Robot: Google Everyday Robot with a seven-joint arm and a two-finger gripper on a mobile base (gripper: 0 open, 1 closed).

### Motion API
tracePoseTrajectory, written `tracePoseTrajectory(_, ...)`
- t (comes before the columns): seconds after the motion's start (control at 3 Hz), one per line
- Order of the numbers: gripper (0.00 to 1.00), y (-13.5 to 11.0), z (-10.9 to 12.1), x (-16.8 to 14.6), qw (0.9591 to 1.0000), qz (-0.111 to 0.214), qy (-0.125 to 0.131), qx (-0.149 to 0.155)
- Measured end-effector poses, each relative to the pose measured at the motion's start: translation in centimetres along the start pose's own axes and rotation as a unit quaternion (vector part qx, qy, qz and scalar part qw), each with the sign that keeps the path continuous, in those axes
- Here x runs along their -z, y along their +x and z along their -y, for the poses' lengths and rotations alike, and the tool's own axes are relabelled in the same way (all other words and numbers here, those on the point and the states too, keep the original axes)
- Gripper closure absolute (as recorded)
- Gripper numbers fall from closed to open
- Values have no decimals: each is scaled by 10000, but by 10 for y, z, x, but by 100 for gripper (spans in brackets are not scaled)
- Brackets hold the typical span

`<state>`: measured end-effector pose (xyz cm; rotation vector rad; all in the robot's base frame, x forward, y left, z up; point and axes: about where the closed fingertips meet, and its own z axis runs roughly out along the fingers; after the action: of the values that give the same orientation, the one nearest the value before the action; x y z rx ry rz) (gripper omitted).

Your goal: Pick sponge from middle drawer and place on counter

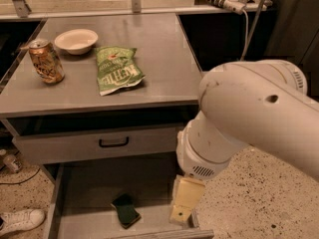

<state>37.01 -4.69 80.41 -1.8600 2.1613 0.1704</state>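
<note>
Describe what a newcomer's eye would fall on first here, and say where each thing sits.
The bulky white robot arm fills the right side, its gripper hanging at the right edge of the open middle drawer. On the drawer floor lies the dark sponge; on the counter, a green chip bag beside a can.

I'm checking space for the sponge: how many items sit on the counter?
3: a can at the left, a bowl behind it, a chip bag in the middle. The arm hides the counter's front right corner. The end effector hangs over the open drawer's right side.
</note>
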Motion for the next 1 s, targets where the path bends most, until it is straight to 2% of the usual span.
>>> tracePoseTrajectory(0.33,0,-4,-7,-43,9991,130,-180,-358)
tracePoseTrajectory(0.67,0,-4,-10,-102,9936,368,-295,-1028)
tracePoseTrajectory(1.0,0,-4,-12,-143,9873,572,-385,-1434)
